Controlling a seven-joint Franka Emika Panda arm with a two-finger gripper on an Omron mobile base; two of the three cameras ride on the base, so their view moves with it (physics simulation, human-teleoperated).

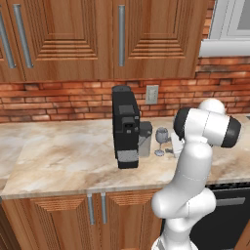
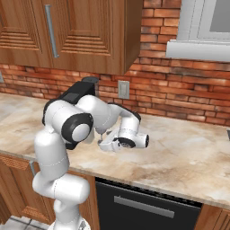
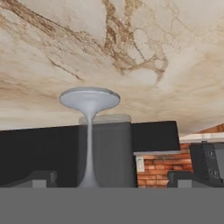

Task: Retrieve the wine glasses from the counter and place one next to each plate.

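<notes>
Wine glass (image 1: 161, 139) stands upright just ahead of the folded arm's spread-wide end effector (image 3: 111, 181) fingertips.

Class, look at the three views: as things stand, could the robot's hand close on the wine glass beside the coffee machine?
Not yet. The open hand sits level with the wine glass, whose stem rises just beyond the fingertips with nothing in between. The coffee machine stands close behind the glass, leaving little room.

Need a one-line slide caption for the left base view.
White arm's gripper open beside a clear stemmed wine glass by the black coffee machine on the beige marbled counter.
</notes>
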